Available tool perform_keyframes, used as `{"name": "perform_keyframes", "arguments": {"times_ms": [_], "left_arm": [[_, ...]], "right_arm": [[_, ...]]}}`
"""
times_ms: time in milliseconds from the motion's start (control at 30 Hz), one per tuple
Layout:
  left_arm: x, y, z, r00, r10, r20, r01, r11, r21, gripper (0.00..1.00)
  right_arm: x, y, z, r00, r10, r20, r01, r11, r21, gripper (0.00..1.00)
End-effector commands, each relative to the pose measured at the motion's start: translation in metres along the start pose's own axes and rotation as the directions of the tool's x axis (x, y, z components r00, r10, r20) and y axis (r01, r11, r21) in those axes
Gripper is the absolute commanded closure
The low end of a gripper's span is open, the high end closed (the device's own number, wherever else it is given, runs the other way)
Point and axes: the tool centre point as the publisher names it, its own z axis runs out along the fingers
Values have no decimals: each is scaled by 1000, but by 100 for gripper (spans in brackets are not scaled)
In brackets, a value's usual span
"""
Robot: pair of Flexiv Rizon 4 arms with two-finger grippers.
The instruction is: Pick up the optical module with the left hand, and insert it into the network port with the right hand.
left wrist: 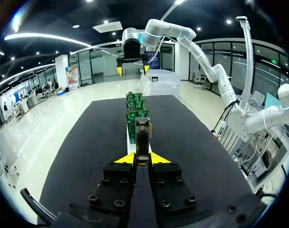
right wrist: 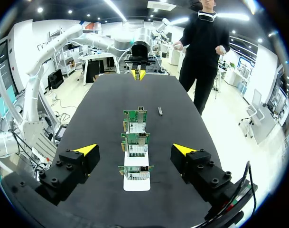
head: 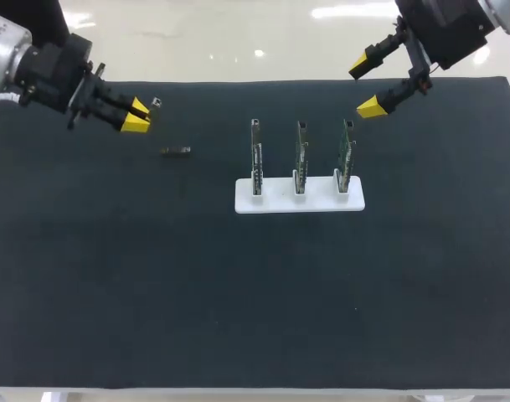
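My left gripper (head: 137,115) hangs above the table's far left, shut on a slim optical module (head: 155,104) that sticks out past its yellow tips. In the left wrist view the module (left wrist: 143,137) stands clamped between the fingers of the gripper (left wrist: 143,160), pointing at the row of boards (left wrist: 136,113). Three green network cards (head: 299,155) stand upright in a white holder (head: 299,201) at mid-table. My right gripper (head: 373,82) is open above the far right, behind the right-hand card. In the right wrist view that gripper (right wrist: 135,151) is spread wide over the cards (right wrist: 136,142), holding nothing.
A second small dark module (head: 176,151) lies flat on the black mat (head: 238,293) between my left gripper and the holder; in the right wrist view this module (right wrist: 160,110) lies beside the farthest card. The mat's front half is bare.
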Motion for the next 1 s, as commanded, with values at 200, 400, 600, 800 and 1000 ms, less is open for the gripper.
{"name": "perform_keyframes", "arguments": {"times_ms": [200,400,600,800,1000], "left_arm": [[-23,-2,19,967,49,249,-49,999,-7,100],[-43,5,43,949,39,313,-22,998,-56,100],[-57,6,58,929,27,368,-7,998,-54,100],[-80,6,79,906,27,423,-2,998,-59,100],[-104,7,100,888,37,458,1,997,-82,100]], "right_arm": [[0,0,0,1000,0,0,0,1000,1,0],[0,0,0,1000,0,0,0,1000,1,0],[0,0,0,1000,0,0,0,1000,1,0],[0,0,0,1000,0,0,0,1000,1,0],[0,0,0,1000,0,0,0,1000,1,0]]}}
